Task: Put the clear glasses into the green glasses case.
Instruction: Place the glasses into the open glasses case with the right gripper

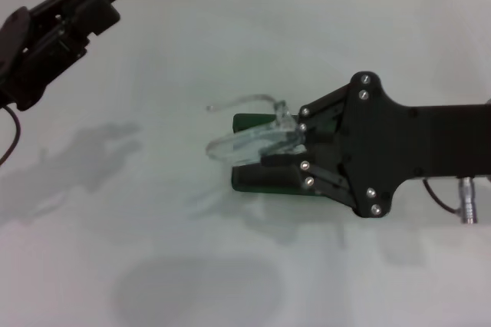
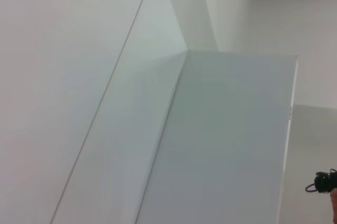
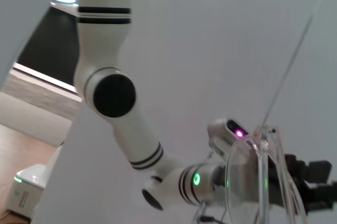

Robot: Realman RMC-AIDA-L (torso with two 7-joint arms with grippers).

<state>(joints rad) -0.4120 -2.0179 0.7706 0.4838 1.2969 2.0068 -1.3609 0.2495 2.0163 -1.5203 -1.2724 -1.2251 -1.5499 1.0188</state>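
Fingertips of my right gripper (image 1: 285,143) are clenched on the clear glasses (image 1: 249,140), pinching the frame near one end. Glasses held above the green glasses case (image 1: 265,177), tilted, one lens jutting out toward my left past the case's end. One thin clear arm (image 1: 238,101) of the glasses sticks out unfolded, curving away over the white table (image 1: 192,250).

Case lies flat on the table, directly under my right gripper. I see green at its far edge and a darker near part; whether the lid is up, I cannot tell, since gripper and glasses cover most of it.

Right wrist view: a lens rim (image 3: 258,176) close to the camera, my left arm (image 3: 121,113) beyond it.

Left gripper (image 1: 92,1) is parked well apart at the table's far left corner, raised, touching nothing; its fingers' state I cannot tell. Left wrist view shows mostly pale wall and table edge.
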